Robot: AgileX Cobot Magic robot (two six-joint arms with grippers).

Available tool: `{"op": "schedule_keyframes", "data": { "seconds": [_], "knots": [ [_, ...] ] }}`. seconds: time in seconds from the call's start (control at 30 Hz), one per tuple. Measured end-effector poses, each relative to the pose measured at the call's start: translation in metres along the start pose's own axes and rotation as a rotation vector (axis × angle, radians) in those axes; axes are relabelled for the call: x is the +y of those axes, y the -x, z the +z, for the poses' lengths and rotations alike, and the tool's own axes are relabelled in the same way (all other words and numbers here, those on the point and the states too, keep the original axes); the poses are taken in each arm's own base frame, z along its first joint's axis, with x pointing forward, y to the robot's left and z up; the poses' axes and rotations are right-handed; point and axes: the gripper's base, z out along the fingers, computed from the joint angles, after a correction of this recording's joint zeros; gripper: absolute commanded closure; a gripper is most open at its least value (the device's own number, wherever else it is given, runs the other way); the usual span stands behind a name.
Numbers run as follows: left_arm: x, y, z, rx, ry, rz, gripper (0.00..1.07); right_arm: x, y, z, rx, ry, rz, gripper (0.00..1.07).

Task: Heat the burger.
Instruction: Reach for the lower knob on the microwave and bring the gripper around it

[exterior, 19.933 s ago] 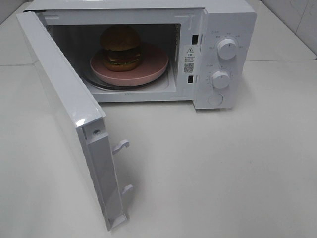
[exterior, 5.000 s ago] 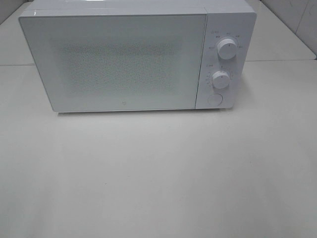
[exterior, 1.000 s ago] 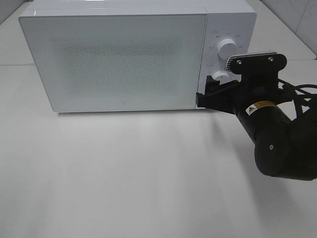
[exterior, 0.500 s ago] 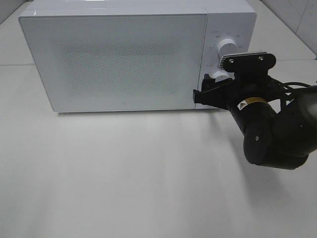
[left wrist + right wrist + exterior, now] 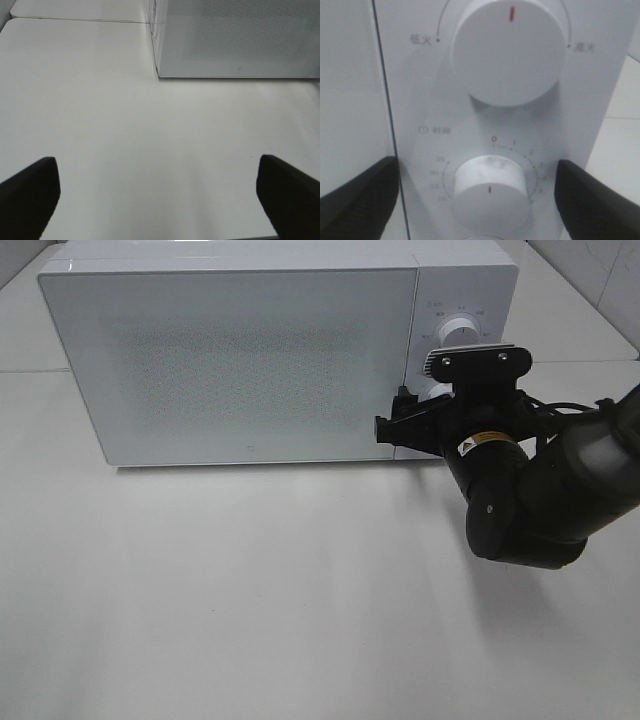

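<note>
While the door [image 5: 230,365] sits shut, right gripper [image 5: 476,165] faces lower knob [image 5: 489,192]

1. High view: bright, even light from overhead. The white microwave [image 5: 230,360] and pale table [image 5: 250,620] look slightly washed out, with faint glare on the microwave's top edge.
2. My right arm [image 5: 530,500] casts a soft, blurry shadow on the table, and a thin shadow lines the microwave's base.
3. Right wrist view: a soft close-up. The timer knob [image 5: 490,192] is hazy, and the fingers [image 5: 355,195] of my right claw [image 5: 477,200] are dark, unfocused wedges.
4. Left wrist view: the table is nearly white, and the fingers [image 5: 27,195] of my left claw [image 5: 160,195] are featureless black.
</note>
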Motion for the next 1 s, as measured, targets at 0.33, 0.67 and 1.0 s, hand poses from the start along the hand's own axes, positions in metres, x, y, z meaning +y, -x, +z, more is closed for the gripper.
{"op": "schedule_keyframes", "data": {
  "seconds": [0.33,0.67,1.0],
  "knots": [
    [0.0000,0.0000,0.0000,0.000,0.000,0.000,0.07,-0.0024,-0.0032,0.0024,0.024,-0.010,0.004,0.33],
    [0.0000,0.0000,0.0000,0.000,0.000,0.000,0.07,-0.0024,-0.0032,0.0024,0.024,-0.010,0.004,0.35],
    [0.0000,0.0000,0.0000,0.000,0.000,0.000,0.07,-0.0025,-0.0029,0.0024,0.020,-0.011,0.004,0.68]
  ]
}}
